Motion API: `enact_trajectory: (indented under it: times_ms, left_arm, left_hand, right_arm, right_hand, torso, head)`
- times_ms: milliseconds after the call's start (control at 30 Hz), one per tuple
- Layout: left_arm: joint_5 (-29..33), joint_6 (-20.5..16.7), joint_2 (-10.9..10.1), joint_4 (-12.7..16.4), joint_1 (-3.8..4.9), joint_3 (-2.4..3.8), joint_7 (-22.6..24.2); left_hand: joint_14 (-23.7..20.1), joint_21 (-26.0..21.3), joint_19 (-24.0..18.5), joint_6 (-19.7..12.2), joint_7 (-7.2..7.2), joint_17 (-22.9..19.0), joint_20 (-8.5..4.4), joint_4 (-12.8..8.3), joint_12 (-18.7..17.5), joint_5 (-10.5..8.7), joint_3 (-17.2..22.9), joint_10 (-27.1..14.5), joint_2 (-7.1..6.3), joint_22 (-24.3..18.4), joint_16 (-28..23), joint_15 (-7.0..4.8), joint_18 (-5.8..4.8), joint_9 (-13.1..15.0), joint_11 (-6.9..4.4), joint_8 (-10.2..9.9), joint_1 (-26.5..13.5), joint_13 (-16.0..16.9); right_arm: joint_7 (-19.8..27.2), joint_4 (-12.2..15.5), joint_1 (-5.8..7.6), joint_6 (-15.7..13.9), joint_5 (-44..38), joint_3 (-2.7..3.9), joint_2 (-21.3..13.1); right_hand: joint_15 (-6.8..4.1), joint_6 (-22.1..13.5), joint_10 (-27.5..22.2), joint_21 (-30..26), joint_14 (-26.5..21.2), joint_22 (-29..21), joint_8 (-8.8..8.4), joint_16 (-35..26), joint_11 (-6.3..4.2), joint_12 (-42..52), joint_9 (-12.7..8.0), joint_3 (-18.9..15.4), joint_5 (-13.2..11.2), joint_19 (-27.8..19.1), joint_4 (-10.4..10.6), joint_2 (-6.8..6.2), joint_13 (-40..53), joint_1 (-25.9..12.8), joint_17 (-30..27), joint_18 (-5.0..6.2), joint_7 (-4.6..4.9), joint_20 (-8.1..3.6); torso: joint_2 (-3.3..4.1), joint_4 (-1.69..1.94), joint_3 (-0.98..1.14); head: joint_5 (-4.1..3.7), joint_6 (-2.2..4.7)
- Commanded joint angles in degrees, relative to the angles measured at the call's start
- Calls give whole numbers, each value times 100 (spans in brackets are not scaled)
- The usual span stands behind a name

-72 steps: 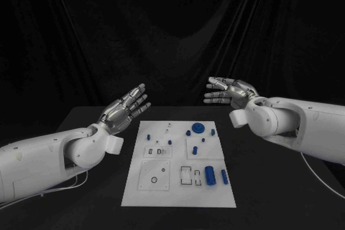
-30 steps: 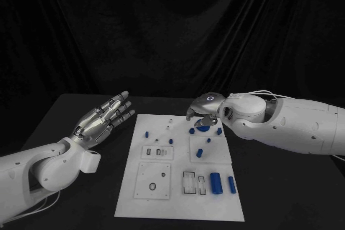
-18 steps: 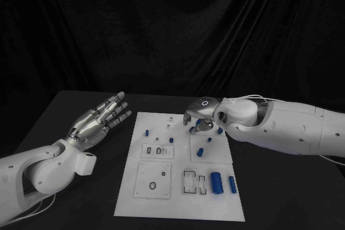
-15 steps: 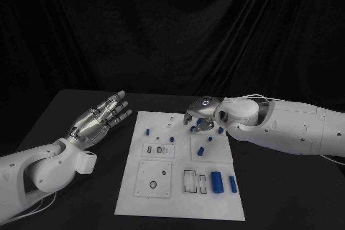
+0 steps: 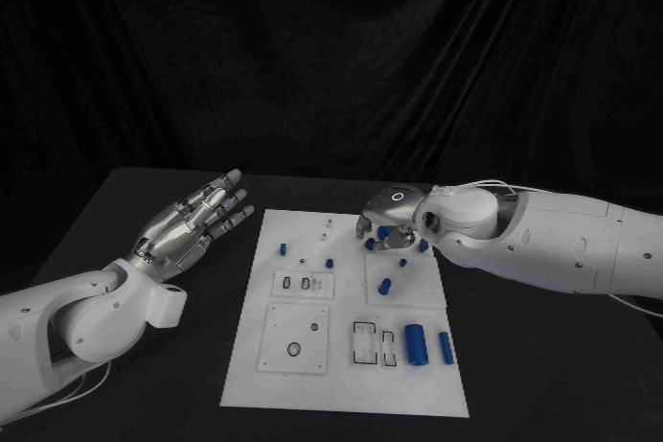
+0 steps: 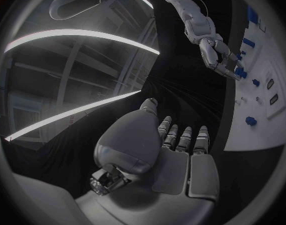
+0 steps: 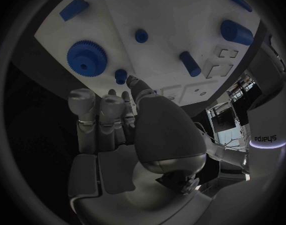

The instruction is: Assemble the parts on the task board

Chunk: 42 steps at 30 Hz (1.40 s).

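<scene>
Black cloth backs the black table (image 5: 125, 212), where our task board (image 5: 346, 365) lies centred. Our left hand (image 5: 187, 226) hovers flat and spread, holding nothing, off the board's left edge. Our right hand (image 5: 387, 233) reaches down over the far right corner; the right wrist view shows a blue gear (image 7: 87, 56) and small peg (image 7: 120, 75) (just beside the fingertips (image 7: 132, 81)), with nothing gripped.

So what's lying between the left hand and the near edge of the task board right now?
Only bare black table. The head view shows the left hand raised, open, beside the task board, with nothing between them.
</scene>
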Motion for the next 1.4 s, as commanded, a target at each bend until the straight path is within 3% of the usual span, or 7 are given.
enact_trajectory:
  times_ms: [33,200,333,700,867,1233,1400]
  left_arm:
    - [-22,129,14,-5,14,5,78]
    - [-22,160,20,-24,14,5,57]
    - [-22,174,24,-37,14,5,30]
    - [-22,238,44,-84,13,5,-73]
    - [-22,260,63,-118,13,4,-114]
    - [-22,318,52,-154,11,4,-211]
    - [-22,331,45,-181,10,4,-252]
  left_hand:
    - [-27,-16,-8,10,46,-5,23,-2,-28,32,45,6,3,7,-16,20,21,8,44,25,64,0]
    - [-27,-15,-7,47,93,-5,34,-29,-29,64,58,5,-18,8,-16,26,25,14,48,34,100,0]
    - [-26,-14,-5,115,129,-4,39,-48,-28,102,74,6,-22,8,-15,29,27,23,53,52,127,1]
    - [-28,-15,-6,478,262,-5,49,-45,-31,121,111,5,-6,8,-17,39,28,69,98,178,149,1]
    - [-26,-15,-5,530,279,-4,52,-46,-24,135,130,8,11,8,-15,42,28,74,113,202,160,3]
    - [-24,-16,-6,602,335,-3,62,-124,9,249,222,30,21,8,-14,51,27,75,179,256,254,10]
    - [-22,-13,-2,628,345,-2,62,-147,21,281,240,37,12,9,-12,46,29,78,191,271,273,12]
  right_arm:
    - [62,-39,-37,-31,-69,3,-3]
    - [91,-137,-108,-90,-69,3,22]
    - [141,-212,-144,-183,-69,3,53]
    - [406,-410,-256,-619,-68,3,133]
    - [569,-527,-332,-877,-68,3,178]
    - [756,-622,-383,-1205,80,3,193]
    - [771,-492,-344,-1301,290,3,139]
  right_hand:
    - [16,53,75,-36,-39,17,-34,-27,-12,-46,19,86,171,-36,2,-23,9,30,13,-73,25,-10]
    - [20,108,140,-57,-56,37,-45,-44,-5,-70,55,272,467,-56,0,-79,14,-4,5,-70,52,-8]
    - [21,171,229,-61,-68,59,-30,-54,-9,-49,85,386,515,-66,8,-100,26,-27,-2,-69,68,-8]
    - [-33,733,632,-54,-81,161,269,-54,-102,49,377,854,472,-81,4,-145,57,12,24,-73,151,-42]
    - [-106,1038,958,-8,-66,270,507,-37,-222,101,642,1019,426,-57,-15,-124,68,51,70,-86,287,-104]
    - [-103,1080,1319,-21,-122,325,624,-146,-206,73,917,1216,448,-96,-126,-125,59,205,-56,-95,330,-120]
    - [-74,1037,1365,-67,-199,307,623,-292,-158,-24,1006,1284,424,-153,-136,-153,25,222,-252,-90,374,-100]
  torso:
    - [-11,-14,-7]
    - [-21,-13,-16]
    - [-24,-11,-15]
    - [-24,-4,-21]
    - [-29,-3,-19]
    - [-42,-21,-28]
    - [-39,-1,-23]
  head:
    - [24,-21]
    - [38,-43]
    - [40,-63]
    - [42,-108]
    - [36,-124]
    - [102,-164]
    - [95,-165]
